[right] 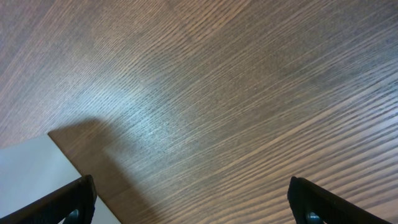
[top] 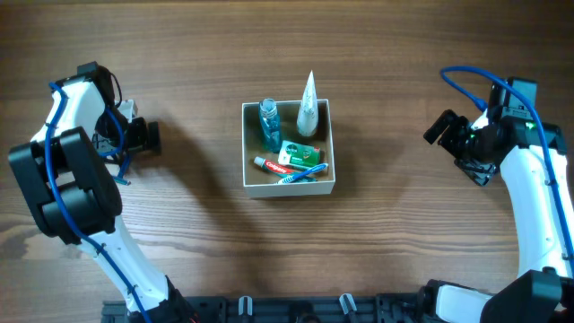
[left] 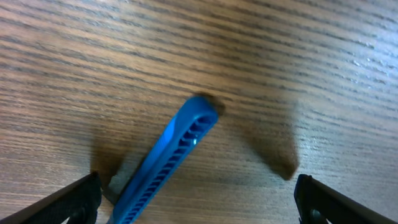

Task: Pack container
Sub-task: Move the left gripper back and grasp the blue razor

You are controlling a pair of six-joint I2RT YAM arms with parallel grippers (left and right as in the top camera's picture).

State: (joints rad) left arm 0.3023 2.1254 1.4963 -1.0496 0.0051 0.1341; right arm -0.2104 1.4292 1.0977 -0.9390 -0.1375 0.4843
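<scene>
The container [top: 291, 188], a square white box with a tan inside, stands at the table's middle. In it lie a blue bottle [top: 269, 122], a white tube [top: 308, 106], a green packet [top: 300, 152], a red and white toothpaste tube [top: 272, 165] and a blue toothbrush [top: 303, 174]. My left gripper [top: 148, 136] is far left of the box and open. In the left wrist view a blue ribbed handle [left: 168, 155] lies on the table between the jaws [left: 196, 186], near the left finger. My right gripper [top: 439, 127] is open and empty, right of the box.
The wood table [top: 404, 233] fills all views. In the right wrist view the open jaws [right: 189, 186] frame bare wood, and a white flat surface [right: 31, 177], seemingly the box's wall, shows at the lower left.
</scene>
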